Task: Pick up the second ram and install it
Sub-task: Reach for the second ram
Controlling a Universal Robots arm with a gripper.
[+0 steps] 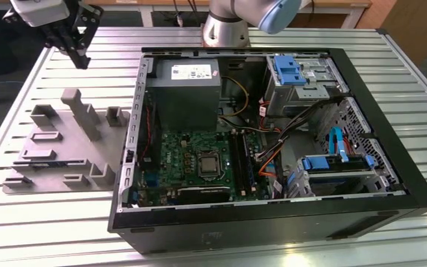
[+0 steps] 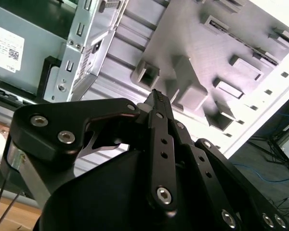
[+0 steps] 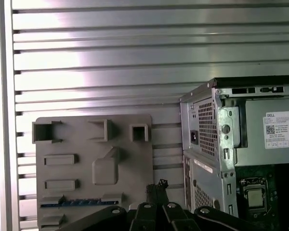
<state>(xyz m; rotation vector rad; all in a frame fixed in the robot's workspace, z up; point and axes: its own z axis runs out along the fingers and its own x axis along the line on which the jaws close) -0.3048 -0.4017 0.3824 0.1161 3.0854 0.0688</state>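
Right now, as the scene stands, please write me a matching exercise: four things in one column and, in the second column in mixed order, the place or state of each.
Column one
1. ram
2. gripper
3. fixture
4. CPU

Column two
A. silver, on the green board in the case
B. grey, on the table beside the case
C. shut, in the air, holding nothing
D. in a fixture slot

Pairs: 1-D, 2-C, 3-B, 4-A
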